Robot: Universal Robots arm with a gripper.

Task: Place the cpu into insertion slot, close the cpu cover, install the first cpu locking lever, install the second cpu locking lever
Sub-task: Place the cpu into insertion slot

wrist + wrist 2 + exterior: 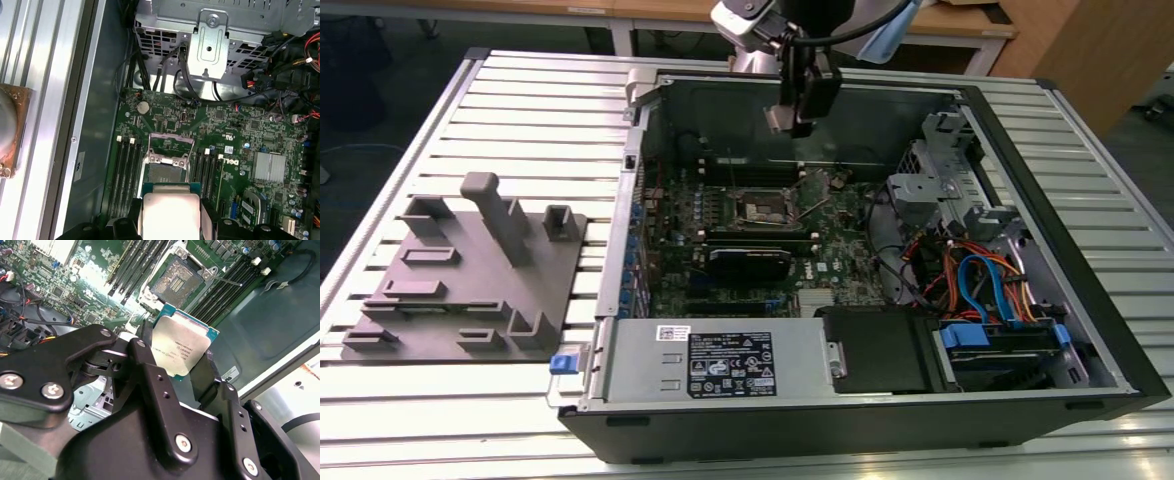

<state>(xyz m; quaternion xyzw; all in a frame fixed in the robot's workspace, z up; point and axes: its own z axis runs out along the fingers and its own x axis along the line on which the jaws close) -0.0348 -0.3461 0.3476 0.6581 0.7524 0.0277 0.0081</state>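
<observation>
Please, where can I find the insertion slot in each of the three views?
Exterior view: insertion slot near the picture's middle, below the hand.
Second wrist view: slot just beyond the held cpu.
First wrist view: slot just beyond the cpu.
Landmark: black memory slots flanking it.

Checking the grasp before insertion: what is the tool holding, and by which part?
The tool holds the cpu by two opposite side edges, one finger on each, leaving its metal face bare.
</observation>
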